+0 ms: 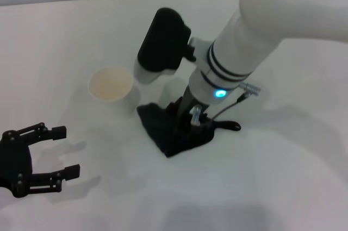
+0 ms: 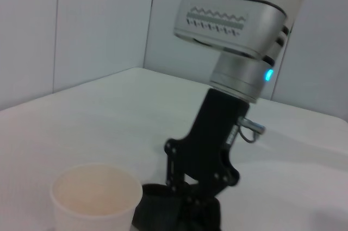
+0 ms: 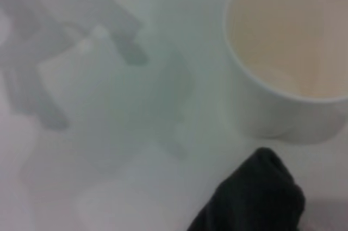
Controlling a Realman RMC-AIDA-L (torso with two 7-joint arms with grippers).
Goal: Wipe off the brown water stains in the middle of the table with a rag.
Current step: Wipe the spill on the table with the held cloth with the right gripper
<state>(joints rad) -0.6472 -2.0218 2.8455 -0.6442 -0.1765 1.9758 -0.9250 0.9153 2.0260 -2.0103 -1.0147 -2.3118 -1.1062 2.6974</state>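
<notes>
Rag (image 1: pixel 175 131), black and bunched, sits near the middle of the white table (image 1: pixel 283 176), and that's where the action is. Sweeping from the left: the left gripper (image 1: pixel 57 152) hangs low at the near left edge of the head view, fingers spread wide apart and holding nothing, well apart from everything else. Moving across, we come to the white paper cup (image 1: pixel 111 86), standing upright on the table; its inside is a pale cream colour, and from the right wrist view (image 3: pixel 288 51) it looks dry, with only a faint lighter patch at the bottom, so whether any liquid is in it cannot be told. The cup stands just beside the rag, on the rag's left and slightly farther back; the right wrist view shows a dark fold of the rag (image 3: pixel 255 198) close to the cup's base but not clearly touching it. Next, the right gripper (image 1: pixel 191 118), coming straight down from the big white arm with its blue light glowing, is planted right on top of the rag, black fingers pressed into the cloth and closed on it. The left wrist view backs that up: the gripper (image 2: pixel 190 201) drives down into the dark bundle (image 2: pixel 157 212) next to the cup (image 2: pixel 95 198). A thin black loop strap (image 1: pixel 228 126) trails out of the rag to the right, lying flat on the table. The brown water stains cannot be seen anywhere; the cloth covers the spot under the gripper.
</notes>
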